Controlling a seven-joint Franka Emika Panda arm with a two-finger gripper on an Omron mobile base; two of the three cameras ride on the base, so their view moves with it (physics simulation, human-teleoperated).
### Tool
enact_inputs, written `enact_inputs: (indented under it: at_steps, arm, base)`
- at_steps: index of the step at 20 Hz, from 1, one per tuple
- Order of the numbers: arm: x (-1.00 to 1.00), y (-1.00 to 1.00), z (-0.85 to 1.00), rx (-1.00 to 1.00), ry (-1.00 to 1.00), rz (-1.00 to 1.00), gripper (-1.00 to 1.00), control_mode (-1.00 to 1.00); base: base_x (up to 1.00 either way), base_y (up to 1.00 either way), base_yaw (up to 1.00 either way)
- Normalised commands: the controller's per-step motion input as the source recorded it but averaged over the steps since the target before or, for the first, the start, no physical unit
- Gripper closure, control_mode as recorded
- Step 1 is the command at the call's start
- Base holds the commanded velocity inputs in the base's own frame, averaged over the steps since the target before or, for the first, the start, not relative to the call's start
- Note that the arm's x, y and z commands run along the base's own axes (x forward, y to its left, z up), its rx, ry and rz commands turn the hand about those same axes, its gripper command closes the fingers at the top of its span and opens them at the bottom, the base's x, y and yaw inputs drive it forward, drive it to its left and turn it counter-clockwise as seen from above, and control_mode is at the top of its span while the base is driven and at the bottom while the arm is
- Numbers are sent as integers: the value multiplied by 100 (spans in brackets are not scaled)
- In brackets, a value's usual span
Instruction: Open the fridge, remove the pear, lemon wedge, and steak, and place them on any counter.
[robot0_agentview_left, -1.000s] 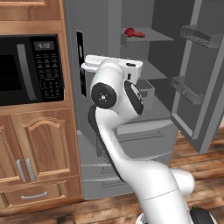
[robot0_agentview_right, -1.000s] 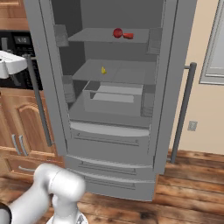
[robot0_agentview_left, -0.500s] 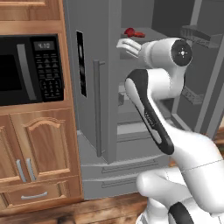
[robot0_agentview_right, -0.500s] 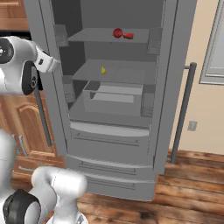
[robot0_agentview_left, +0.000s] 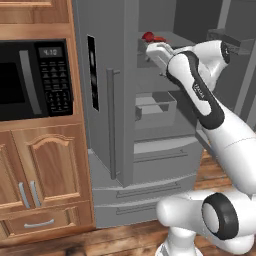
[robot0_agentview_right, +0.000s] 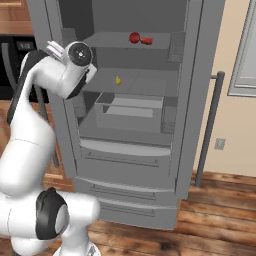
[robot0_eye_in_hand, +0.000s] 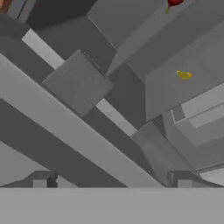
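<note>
Grey steel fills our left base view: the fridge stands beside a black microwave, right door swung open, our white arm reaching toward the top shelf where a red pear sits

In our right base view the pear and the steak share the upper shelf, the lemon wedge one shelf below

In our hand view the gripper stands wide and empty, the lemon wedge well ahead

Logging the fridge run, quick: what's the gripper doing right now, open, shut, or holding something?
Gripper: open and empty, aimed into the fridge, nothing between its fingertips.
</note>
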Motion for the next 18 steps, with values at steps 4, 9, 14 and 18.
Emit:
enact_inputs:
  at_steps: [4,9,14,18]
  arm:
    - [46,-36,-24,10,17,13,-100,-100]
    - [42,-24,-75,5,18,17,-100,-100]
    - [49,39,-65,0,5,19,-100,-100]
    - [21,62,-37,0,-1,18,-100,-100]
  base:
    - [0,0,0]
    - [0,0,0]
    - [0,0,0]
    - [0,0,0]
